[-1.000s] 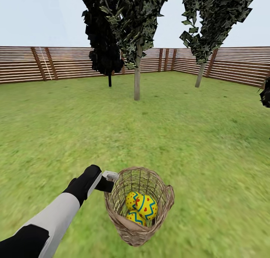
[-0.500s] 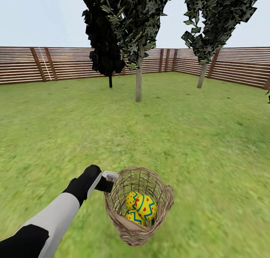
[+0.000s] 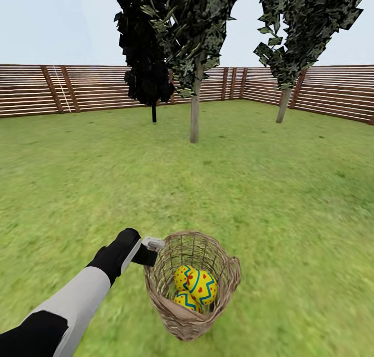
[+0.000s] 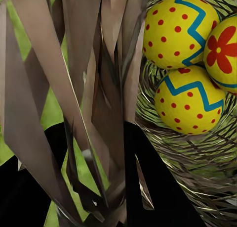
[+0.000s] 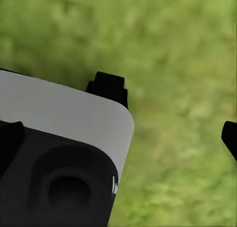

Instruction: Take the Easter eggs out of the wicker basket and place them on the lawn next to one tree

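The left gripper (image 3: 154,247) is clamped on the left rim of the basket (image 3: 224,263), with three eggs (image 3: 199,287) lying inside, just beyond its fingers.

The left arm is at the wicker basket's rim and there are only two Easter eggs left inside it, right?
Not quite. The wicker basket holds three Easter eggs, not two; the left wrist view shows all three. The left gripper is indeed at its rim.
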Robot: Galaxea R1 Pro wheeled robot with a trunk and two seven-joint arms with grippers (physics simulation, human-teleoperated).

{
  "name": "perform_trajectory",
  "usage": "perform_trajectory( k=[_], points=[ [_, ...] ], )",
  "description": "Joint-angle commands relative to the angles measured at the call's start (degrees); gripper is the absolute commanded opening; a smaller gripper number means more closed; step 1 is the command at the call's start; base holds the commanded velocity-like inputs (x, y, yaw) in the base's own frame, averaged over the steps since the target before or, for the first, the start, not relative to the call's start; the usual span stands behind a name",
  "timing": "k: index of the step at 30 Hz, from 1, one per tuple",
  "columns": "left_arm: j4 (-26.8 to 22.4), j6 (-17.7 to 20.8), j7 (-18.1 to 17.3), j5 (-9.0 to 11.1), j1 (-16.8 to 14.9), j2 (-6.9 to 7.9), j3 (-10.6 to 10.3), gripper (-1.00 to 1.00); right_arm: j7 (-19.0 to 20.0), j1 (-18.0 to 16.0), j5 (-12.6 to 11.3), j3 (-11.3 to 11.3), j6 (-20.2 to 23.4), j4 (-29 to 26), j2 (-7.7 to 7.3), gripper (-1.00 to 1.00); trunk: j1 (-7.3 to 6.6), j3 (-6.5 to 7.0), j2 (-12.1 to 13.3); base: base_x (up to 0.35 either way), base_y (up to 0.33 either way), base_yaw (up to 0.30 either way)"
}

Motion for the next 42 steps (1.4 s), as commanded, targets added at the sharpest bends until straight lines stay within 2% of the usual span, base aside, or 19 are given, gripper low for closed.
perform_trajectory(
  k=[1,29,42],
  points=[
    [-0.1,0.3,0.1,1.1,0.0,0.06,-0.1,-1.0,0.1,-0.1,0.4,-0.5,0.1,0.0,-0.03,1.0,0.02,-0.05,0.0,0.28,0.135,0.0],
    [-0.1,0.3,0.1,1.1,0.0,0.02,-0.1,-1.0,0.1,-0.1,-0.1,-0.5,0.0,0.0,-0.11,1.0,0.02,-0.05,0.0,0.28,0.136,0.0],
    [-0.1,0.3,0.1,1.1,0.0,-0.02,-0.1,-1.0,0.1,-0.1,0.0,-0.5,-1.3,0.0,-0.1,1.0,0.02,-0.05,0.0,0.28,0.136,-0.044]
  ],
)
